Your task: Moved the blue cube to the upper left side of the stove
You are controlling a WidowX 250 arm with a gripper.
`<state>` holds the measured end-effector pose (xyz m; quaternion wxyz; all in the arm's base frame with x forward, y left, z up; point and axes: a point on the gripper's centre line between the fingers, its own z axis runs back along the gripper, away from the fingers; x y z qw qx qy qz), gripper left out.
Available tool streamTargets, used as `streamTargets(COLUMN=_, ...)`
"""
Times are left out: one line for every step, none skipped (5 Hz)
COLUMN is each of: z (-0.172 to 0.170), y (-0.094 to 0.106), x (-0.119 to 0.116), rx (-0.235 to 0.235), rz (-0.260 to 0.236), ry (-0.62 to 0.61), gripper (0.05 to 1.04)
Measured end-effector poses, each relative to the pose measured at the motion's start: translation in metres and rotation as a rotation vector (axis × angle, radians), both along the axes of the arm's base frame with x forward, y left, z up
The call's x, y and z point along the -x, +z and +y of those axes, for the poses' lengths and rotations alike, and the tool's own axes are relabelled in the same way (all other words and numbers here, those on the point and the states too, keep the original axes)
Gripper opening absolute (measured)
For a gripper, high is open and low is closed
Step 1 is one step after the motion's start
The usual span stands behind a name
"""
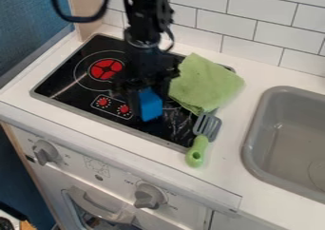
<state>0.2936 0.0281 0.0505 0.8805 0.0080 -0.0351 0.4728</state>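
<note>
My hand [147, 100], over the stove [60, 81], appears clamped on the blue cube [151, 105]; green cloth [206, 83] overlaps the stove's edge; spatula [198, 148] lies nearby.

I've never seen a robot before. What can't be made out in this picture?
All in the camera view:
- Upper part of the blue cube: hidden by the gripper.
- Stove top under the green cloth: covered by it.
- Robot arm's upper end: cut off by the top edge.
- Sink's right side: cut off by the right edge.
</note>
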Motion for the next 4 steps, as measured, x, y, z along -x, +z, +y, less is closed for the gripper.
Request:
streamTargets(z=0.006, y=0.010, x=-0.001, rx=-0.004, rz=-0.031, ry=0.022, gripper=0.604)
streamTargets(z=0.023, y=0.026, x=-0.012, rx=-0.006, rz=-0.059, ry=0.096, gripper=0.604)
streamTargets(z=0.047, y=0.038, x=-0.037, rx=0.007, rz=-0.091, ry=0.193, gripper=0.604)
streamTargets(z=0.080, y=0.035, x=-0.063, rx=0.001, rz=-0.091, ry=0.302, gripper=0.604)
